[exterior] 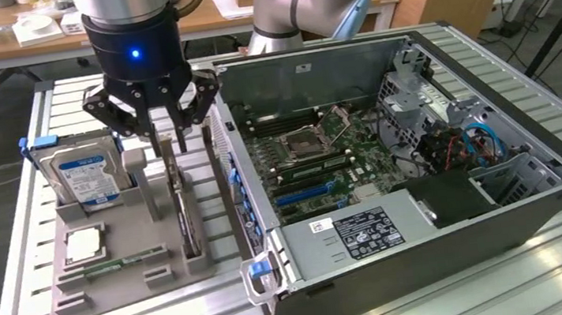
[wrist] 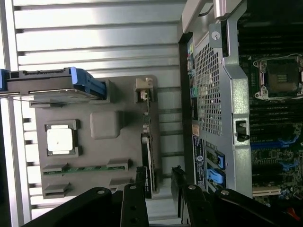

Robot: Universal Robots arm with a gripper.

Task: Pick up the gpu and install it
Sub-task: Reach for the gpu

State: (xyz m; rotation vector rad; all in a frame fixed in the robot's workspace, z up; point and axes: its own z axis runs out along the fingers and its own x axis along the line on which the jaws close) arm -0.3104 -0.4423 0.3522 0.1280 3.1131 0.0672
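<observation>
Slatted bench [exterior: 549,278]: our gripper [exterior: 172,148] hangs open above the gpu [exterior: 186,216] standing on edge in the tray [exterior: 74,296] — we'd centre the jaws on it, then descend squarely.

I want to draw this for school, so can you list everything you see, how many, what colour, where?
table: one, silvery, under everything
computer case: one, dark, open, on the exterior view's right
holder: one, grey, on the table beside the computer case
gpu: one, black, on edge in the holder
hard drive: one, silver, blue label, upright in the holder
processor chip: one, silver, flat in the holder
memory stick: one, green, on its long edge in the holder
gripper: one, black, open, above the gpu
</observation>
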